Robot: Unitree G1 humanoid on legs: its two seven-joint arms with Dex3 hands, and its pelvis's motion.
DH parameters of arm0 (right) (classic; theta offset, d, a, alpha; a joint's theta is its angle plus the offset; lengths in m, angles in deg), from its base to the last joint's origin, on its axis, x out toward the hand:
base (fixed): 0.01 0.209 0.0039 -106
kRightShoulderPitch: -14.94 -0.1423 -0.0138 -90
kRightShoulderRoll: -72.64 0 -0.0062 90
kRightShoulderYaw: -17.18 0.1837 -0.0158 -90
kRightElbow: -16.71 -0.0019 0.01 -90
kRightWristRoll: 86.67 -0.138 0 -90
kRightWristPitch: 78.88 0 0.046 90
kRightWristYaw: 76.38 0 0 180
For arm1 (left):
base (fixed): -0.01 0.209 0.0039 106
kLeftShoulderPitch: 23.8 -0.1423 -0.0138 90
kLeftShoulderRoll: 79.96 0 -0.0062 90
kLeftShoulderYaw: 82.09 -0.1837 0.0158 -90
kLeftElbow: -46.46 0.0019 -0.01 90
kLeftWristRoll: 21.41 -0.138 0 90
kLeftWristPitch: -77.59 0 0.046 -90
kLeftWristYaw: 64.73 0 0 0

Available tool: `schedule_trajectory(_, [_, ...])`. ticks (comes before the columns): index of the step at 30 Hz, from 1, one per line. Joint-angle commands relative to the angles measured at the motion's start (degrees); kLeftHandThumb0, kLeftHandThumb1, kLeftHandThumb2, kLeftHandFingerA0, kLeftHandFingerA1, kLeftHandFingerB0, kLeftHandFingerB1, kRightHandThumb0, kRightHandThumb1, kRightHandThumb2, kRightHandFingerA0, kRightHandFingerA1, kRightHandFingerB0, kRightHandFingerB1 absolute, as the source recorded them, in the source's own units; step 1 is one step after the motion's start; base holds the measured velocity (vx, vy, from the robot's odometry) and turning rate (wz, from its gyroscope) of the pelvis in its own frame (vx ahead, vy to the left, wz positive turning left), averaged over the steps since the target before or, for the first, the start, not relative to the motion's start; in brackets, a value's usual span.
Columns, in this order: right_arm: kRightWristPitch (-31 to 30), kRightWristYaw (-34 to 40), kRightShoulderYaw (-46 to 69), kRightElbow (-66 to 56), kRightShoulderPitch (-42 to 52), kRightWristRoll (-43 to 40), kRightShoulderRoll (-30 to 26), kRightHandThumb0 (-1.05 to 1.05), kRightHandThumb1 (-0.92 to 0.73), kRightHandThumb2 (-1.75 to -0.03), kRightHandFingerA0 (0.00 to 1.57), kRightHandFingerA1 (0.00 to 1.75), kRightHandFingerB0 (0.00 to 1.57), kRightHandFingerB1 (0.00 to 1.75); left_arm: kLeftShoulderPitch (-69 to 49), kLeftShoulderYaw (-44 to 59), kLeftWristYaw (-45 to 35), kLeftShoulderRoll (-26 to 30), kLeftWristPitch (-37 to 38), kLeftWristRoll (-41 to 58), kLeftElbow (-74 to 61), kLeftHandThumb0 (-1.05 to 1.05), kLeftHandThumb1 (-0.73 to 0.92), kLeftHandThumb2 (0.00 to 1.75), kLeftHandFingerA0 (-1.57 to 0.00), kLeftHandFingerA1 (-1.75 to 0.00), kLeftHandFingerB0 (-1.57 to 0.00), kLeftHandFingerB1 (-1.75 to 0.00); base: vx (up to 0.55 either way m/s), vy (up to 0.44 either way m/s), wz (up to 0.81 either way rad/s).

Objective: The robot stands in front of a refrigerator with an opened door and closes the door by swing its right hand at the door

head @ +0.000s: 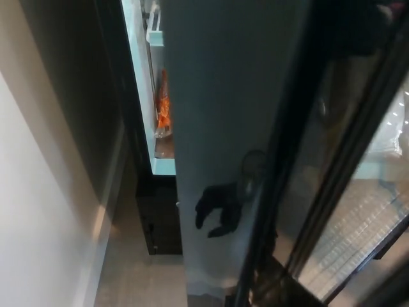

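We see the reflection of the dark fingers [203, 208] of one robot hand [218, 210] spread apart and curling downward, clamped on nothing, with the thumb-like part reaching out toward the picture's left and the other thick digits hanging below the palm. The hand is only a reflection in the dark grey face of the refrigerator door [223, 115], low on that surface; whether the hand itself touches the door or only hovers in front of it we cannot tell, since it is out of view. We also cannot tell for certain which arm it belongs to, though the reflection sits just left of the dark frame that runs from the upper right, and a rounded grey wrist part [250, 173] leads up and to the right from it, so we take it for the right hand. The other hand does not show. The door fills the middle of the view as a broad upright panel, seen edge-on and standing open, with its black edge frame [287, 160] slanting down the right side. Left of the door, the lit refrigerator interior [153, 96] shows as a narrow bright strip, and inside it an orange packet [163, 112] stands on a door-side shelf. Under the strip the black refrigerator base [160, 217] meets the grey floor [140, 281]. A pale wall [38, 192] takes up the left. On the far right, wire shelving [358, 230] shows behind glass.
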Motion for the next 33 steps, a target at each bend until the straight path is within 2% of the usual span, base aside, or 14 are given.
schedule_trajectory(1, [4.5,3.7,-0.5,-0.7,1.6,1.0,-1.0,-0.62,-0.77,-0.63,0.28,0.32,0.33,0.32,-0.4,-0.4,0.2,0.9,2.6,-0.5,1.4,-0.57,0.83,0.65,-0.33,-0.33,-0.26,-0.30,0.00,0.000,0.00])
schedule_trajectory(4, [5.4,4.4,-0.7,-1.4,2.1,1.2,-1.1,-0.62,-0.77,-0.63,0.28,0.32,0.33,0.32,-0.4,-0.4,0.2,0.9,2.9,-0.5,1.6,-0.57,0.83,0.65,-0.33,-0.33,-0.26,-0.30,0.00,0.000,0.00])
schedule_trajectory(5, [8.0,6.3,-0.1,-6.0,5.2,0.9,-1.5,-0.73,-0.68,-0.98,0.25,0.45,0.33,0.47,-0.3,-0.3,0.2,0.9,2.8,-0.4,1.9,-0.55,0.83,0.65,-0.33,-0.33,-0.27,-0.30,0.00,0.000,0.00])
schedule_trajectory(7, [13.2,10.6,1.3,-17.7,13.5,1.2,-3.0,-0.70,-0.69,-0.99,0.29,0.47,0.31,0.47,-0.4,-0.4,0.3,0.9,2.7,-0.4,2.4,-0.55,0.83,0.65,-0.34,-0.34,-0.27,-0.30,0.00,0.000,0.00])
schedule_trajectory(12, [18.2,13.9,5.4,-38.3,29.6,2.1,-5.5,-0.69,-0.66,-0.96,0.28,0.46,0.33,0.47,-2.1,-0.5,0.3,1.0,3.4,-0.4,3.0,-0.54,0.82,0.65,-0.35,-0.34,-0.28,-0.30,0.00,0.000,0.00])
schedule_trajectory(13, [23.1,15.7,9.6,-48.7,36.7,1.9,-5.1,-0.67,-0.64,-0.93,0.30,0.47,0.28,0.45,-2.7,-0.4,0.4,1.1,3.4,-0.3,2.9,-0.54,0.82,0.65,-0.34,-0.34,-0.27,-0.30,0.00,0.000,0.00])
schedule_trajectory(14, [24.0,15.9,10.7,-51.3,38.3,1.9,-4.9,-0.67,-0.64,-0.93,0.30,0.47,0.28,0.45,-2.8,-0.4,0.4,1.1,3.4,-0.3,2.9,-0.54,0.82,0.65,-0.34,-0.34,-0.27,-0.30,0.00,0.000,0.00])
schedule_trajectory(15, [24.3,16.2,12.2,-55.3,40.2,2.2,-4.7,-0.60,-0.80,-0.65,0.33,0.32,0.32,0.32,-2.9,-0.6,0.6,1.1,3.3,-0.5,2.9,-0.55,0.82,0.65,-0.35,-0.34,-0.27,-0.30,0.00,0.000,0.00])
schedule_trajectory(16, [23.8,16.2,13.5,-59.1,41.8,2.8,-4.3,-0.60,-0.80,-0.65,0.33,0.32,0.32,0.32,-2.9,-0.8,0.8,1.1,3.1,-0.7,3.0,-0.55,0.82,0.65,-0.35,-0.34,-0.27,-0.30,0.00,0.000,0.00])
schedule_trajectory(24, [34.7,17.0,28.8,-91.7,46.8,0.6,4.0,-0.59,-0.81,-0.65,0.21,0.33,0.24,0.30,-4.7,-0.8,1.4,0.8,4.0,-0.7,3.3,-0.54,0.83,0.65,-0.35,-0.34,-0.27,-0.30,0.00,0.000,0.00])
schedule_trajectory(29, [35.3,14.5,31.4,-103.3,43.5,-3.9,4.6,-0.62,-0.81,-0.64,0.18,0.28,0.23,0.28,-4.9,-0.5,0.7,0.7,3.8,-0.3,3.7,-0.55,0.83,0.65,-0.33,-0.34,-0.27,-0.30,0.00,0.000,0.00])
schedule_trajectory(30, [34.1,14.3,32.4,-108.1,41.3,-4.2,4.9,-0.33,-0.58,-1.10,0.01,0.50,0.00,0.47,-4.7,0.0,0.0,0.6,3.1,0.4,3.8,-0.57,0.81,0.64,-0.30,-0.32,-0.26,-0.29,0.00,0.000,0.00])
schedule_trajectory(32, [33.0,14.3,33.3,-111.8,39.5,-3.9,5.2,-0.33,-0.58,-1.10,0.01,0.50,0.00,0.47,-4.5,0.6,-0.7,0.4,2.4,1.1,3.9,-0.57,0.81,0.64,-0.30,-0.32,-0.26,-0.29,0.00,0.000,0.00])
schedule_trajectory(33, [32.0,14.1,33.3,-114.1,38.4,-4.4,5.3,-0.61,-0.81,-0.65,0.15,0.29,0.21,0.28,-4.5,0.5,-0.7,0.5,2.6,0.9,3.9,-0.57,0.82,0.65,-0.30,-0.33,-0.26,-0.30,0.00,0.000,0.00])
